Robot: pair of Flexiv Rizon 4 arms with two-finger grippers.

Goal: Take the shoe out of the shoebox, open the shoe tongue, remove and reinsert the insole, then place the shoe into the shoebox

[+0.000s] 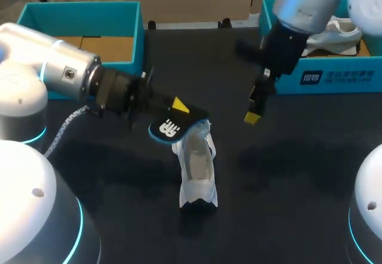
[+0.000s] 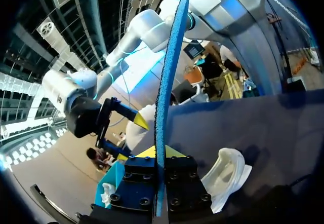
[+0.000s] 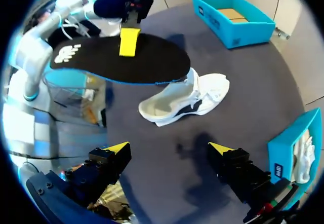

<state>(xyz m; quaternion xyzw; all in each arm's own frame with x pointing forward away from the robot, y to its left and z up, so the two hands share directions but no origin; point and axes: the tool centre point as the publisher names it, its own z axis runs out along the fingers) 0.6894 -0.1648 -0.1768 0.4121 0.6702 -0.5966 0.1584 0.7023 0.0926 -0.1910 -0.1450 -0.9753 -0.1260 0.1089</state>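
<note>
Head view: the left gripper [image 1: 178,110] pinches the dark insole [image 1: 170,128] between its fingers at the frame's centre, just over the upper end of the white shoe [image 1: 197,171]. The shoe lies on the table [image 1: 286,174], its long axis running down the frame. The insole runs crosswise to it, so refitting likely calls for a turn. The right gripper [image 1: 255,106], fingers spread and empty, hovers to the right, well apart.

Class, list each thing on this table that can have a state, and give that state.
Black, blue-edged foam insole: out of shoe, gripped.
White sneaker: upright, insole out.
Left teal cardboard shoebox: open, nothing seen inside.
Right teal shoebox: open, holding second white shoe.
Left gripper: jaws shut on insole.
Right gripper: jaws open, empty.
</note>
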